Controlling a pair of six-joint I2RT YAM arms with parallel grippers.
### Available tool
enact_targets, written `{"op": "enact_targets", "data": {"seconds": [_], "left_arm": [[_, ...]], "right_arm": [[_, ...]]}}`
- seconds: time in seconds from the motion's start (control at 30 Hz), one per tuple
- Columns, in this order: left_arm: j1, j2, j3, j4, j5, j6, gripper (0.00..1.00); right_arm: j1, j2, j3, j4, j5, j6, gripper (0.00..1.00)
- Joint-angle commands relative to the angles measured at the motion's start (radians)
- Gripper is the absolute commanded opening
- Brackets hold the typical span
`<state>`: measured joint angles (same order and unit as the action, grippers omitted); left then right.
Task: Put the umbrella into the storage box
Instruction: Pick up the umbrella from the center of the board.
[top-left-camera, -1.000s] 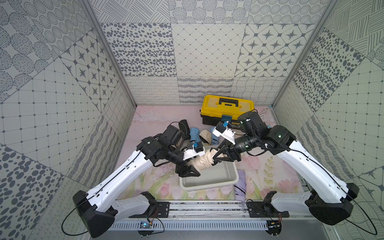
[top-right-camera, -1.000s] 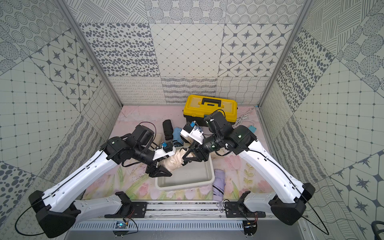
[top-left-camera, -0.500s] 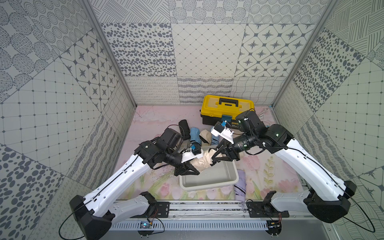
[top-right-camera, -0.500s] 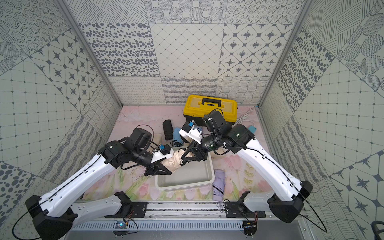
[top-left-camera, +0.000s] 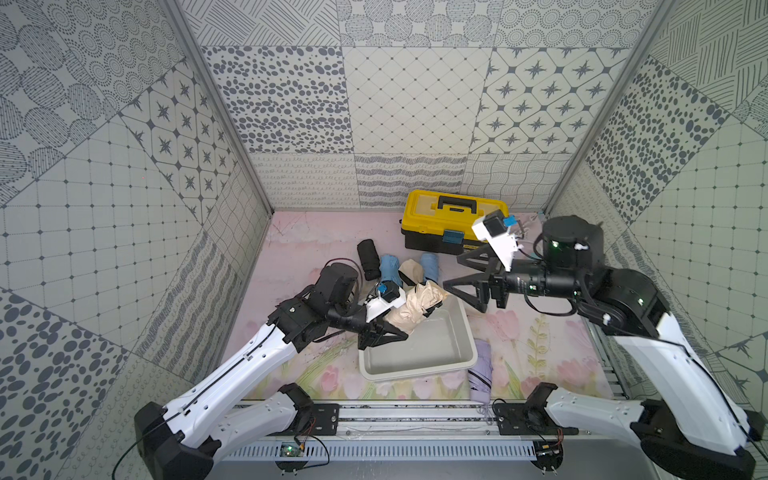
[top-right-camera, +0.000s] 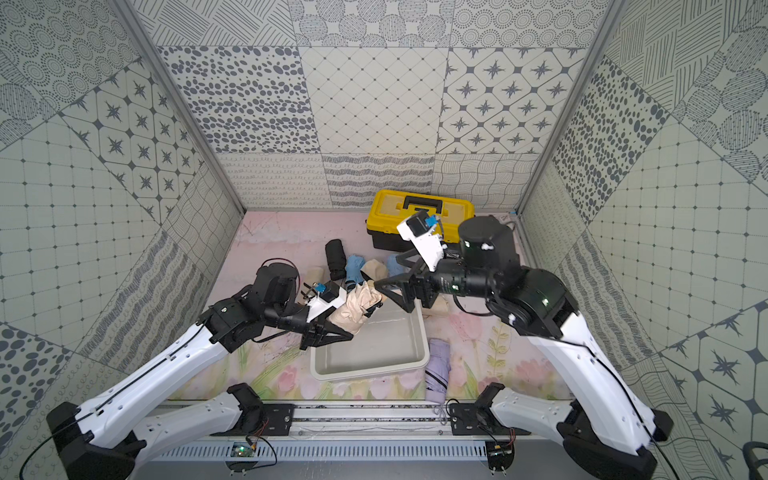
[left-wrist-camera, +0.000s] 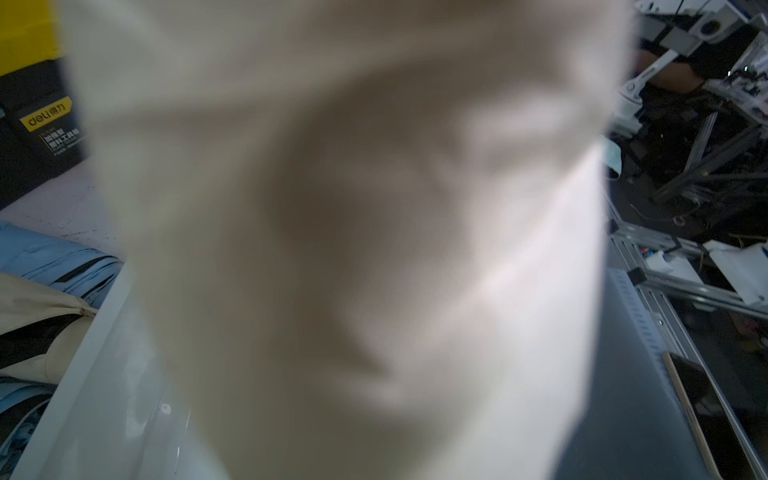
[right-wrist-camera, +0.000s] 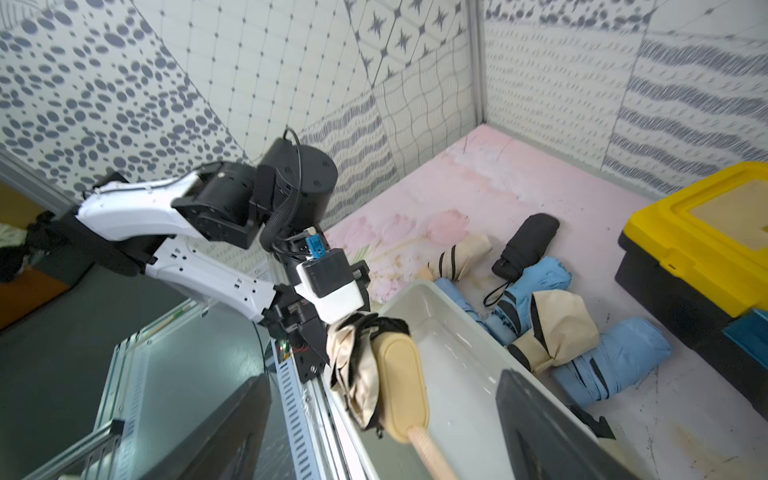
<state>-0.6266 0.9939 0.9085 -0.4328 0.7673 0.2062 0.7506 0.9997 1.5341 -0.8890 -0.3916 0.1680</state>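
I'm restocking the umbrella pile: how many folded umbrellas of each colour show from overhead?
beige umbrellas: 4
blue umbrellas: 2
black umbrella: 1
lilac umbrella: 1
Total: 8; a blue patch seen only from the right wrist might be another.

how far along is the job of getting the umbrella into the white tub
Done: the beige folded umbrella is up off the pink floral mat. In hand: the left gripper is shut on it, holding it over a far corner of the white plastic storage tub; the right gripper is open, clear of it. Left: lower and release it; the tub holds nothing yet.
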Motion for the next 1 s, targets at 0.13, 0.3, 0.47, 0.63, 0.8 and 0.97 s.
{"op": "enact_targets", "data": {"seconds": [0.13, 0.3, 0.47, 0.63, 0.8, 0.97], "left_arm": [[-0.001, 0.022, -0.193, 1.038, -0.047, -0.634, 0.09], [0.000, 0.074, -0.230, 1.236, -0.078, -0.792, 0.08], [0.000, 0.088, -0.249, 1.302, -0.080, -0.850, 0.08], [-0.001, 0.078, -0.256, 1.304, -0.080, -0.875, 0.08], [-0.001, 0.079, -0.259, 1.310, -0.064, -0.888, 0.09], [-0.002, 0.066, -0.257, 1.292, -0.048, -0.904, 0.09]], "right_arm": [[0.005, -0.224, -0.533, 0.586, 0.062, 0.358, 0.90], [0.053, -0.137, -0.644, 0.811, 0.078, 0.428, 0.98], [0.067, -0.052, -0.641, 0.944, 0.111, 0.404, 0.98], [0.068, -0.005, -0.614, 1.014, 0.082, 0.394, 0.94], [0.069, 0.064, -0.564, 1.056, 0.059, 0.395, 0.89], [0.069, 0.110, -0.532, 1.112, 0.037, 0.416, 0.81]]}}
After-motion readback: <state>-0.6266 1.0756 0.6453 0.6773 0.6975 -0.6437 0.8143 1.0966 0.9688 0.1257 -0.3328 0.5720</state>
